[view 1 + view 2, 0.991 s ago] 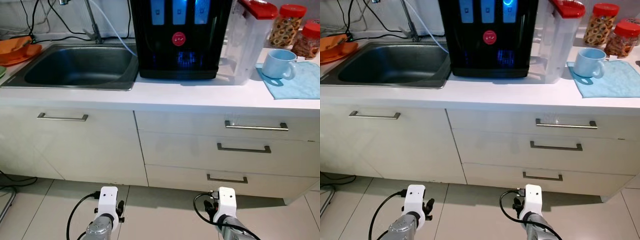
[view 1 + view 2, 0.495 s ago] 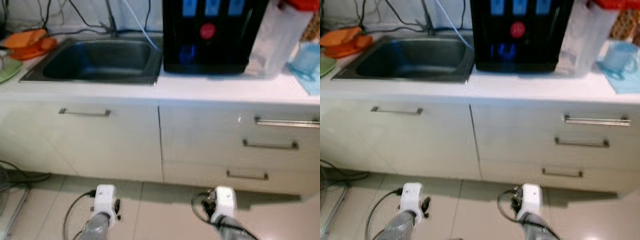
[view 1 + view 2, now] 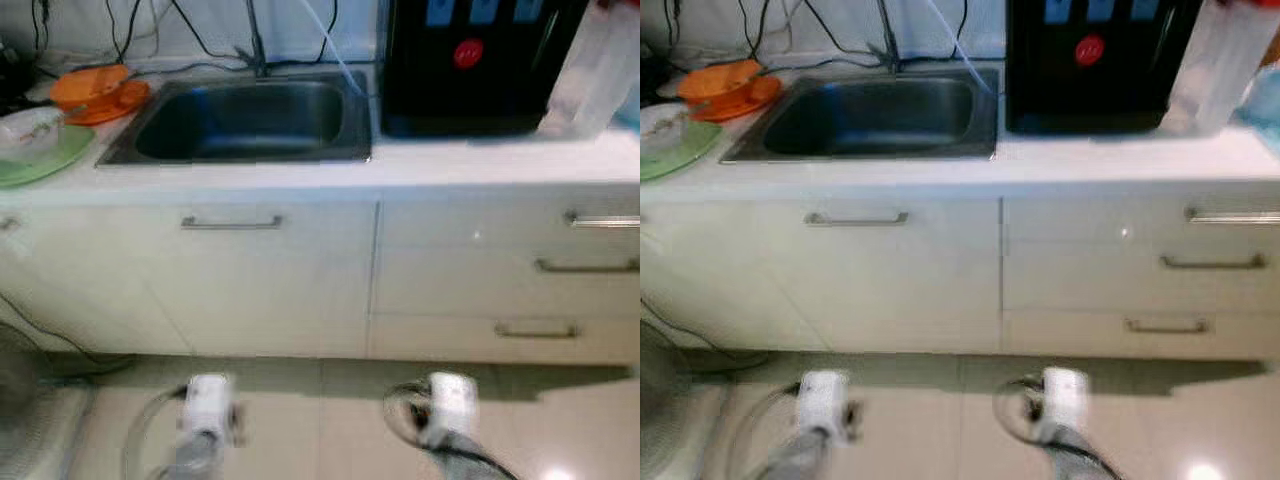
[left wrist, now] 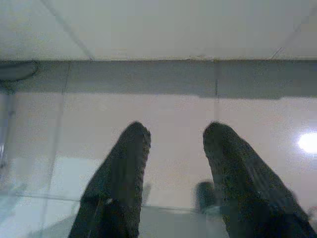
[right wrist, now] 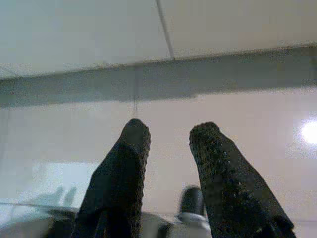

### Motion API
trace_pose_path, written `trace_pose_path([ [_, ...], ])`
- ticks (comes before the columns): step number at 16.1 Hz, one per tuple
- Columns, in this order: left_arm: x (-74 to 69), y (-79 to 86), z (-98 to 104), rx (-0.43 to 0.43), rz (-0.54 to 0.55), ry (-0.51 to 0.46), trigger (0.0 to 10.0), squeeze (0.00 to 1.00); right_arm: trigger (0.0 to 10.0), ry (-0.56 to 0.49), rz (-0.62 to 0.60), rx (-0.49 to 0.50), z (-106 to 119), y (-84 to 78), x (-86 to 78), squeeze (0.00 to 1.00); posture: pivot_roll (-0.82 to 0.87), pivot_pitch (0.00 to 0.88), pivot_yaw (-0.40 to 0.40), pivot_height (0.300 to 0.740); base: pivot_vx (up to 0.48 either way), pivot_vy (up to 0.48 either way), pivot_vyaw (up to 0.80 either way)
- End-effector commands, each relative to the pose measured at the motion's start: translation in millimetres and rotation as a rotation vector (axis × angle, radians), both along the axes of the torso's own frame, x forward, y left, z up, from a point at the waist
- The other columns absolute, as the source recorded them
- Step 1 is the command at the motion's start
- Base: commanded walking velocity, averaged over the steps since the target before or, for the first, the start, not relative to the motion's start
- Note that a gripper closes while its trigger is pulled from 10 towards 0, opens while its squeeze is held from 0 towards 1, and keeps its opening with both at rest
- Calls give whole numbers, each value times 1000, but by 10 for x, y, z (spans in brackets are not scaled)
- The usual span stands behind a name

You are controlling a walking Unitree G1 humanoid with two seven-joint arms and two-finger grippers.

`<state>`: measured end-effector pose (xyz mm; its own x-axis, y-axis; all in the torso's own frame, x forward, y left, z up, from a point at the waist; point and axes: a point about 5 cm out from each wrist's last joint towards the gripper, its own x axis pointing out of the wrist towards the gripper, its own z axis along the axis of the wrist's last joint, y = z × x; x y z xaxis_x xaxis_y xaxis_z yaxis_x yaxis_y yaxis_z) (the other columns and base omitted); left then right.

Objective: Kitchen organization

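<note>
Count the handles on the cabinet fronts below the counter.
5: one at the far left edge, one on the door under the sink, and three stacked on the drawers to the right: top, middle, bottom. More may lie beyond the frame.

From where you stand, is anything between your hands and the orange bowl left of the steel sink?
Yes. Both hands, left hand and right hand, hang open low over the floor, below the white counter edge. The orange bowl sits beside the steel sink, with a green plate nearer.
</note>
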<state>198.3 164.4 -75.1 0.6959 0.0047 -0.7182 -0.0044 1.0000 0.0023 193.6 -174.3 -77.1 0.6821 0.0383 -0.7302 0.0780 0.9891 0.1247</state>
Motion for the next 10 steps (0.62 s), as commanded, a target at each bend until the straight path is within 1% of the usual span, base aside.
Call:
trace_pose_path([
  [1, 4, 121, 11, 26, 17, 0, 10000, 0, 10000, -14, 5, 25, 19, 103, 51, 0, 34, 0, 82, 740, 0, 480, 0],
  [2, 2, 122, 10, 27, 17, 1, 10000, 0, 10000, -13, -4, 27, 18, 97, 50, 0, 35, 0, 82, 740, 0, 480, -800],
  [6, -3, 123, 8, 29, 18, 0, 10000, 0, 10000, -15, 10, 19, 20, 101, 51, 0, 36, 0, 82, 740, 0, 455, 0],
  [10, 3, 112, 14, 39, 14, -10, 10000, 0, 10000, -16, 9, 19, 19, 97, 48, 0, 33, 0, 82, 740, 0, 0, 0],
])
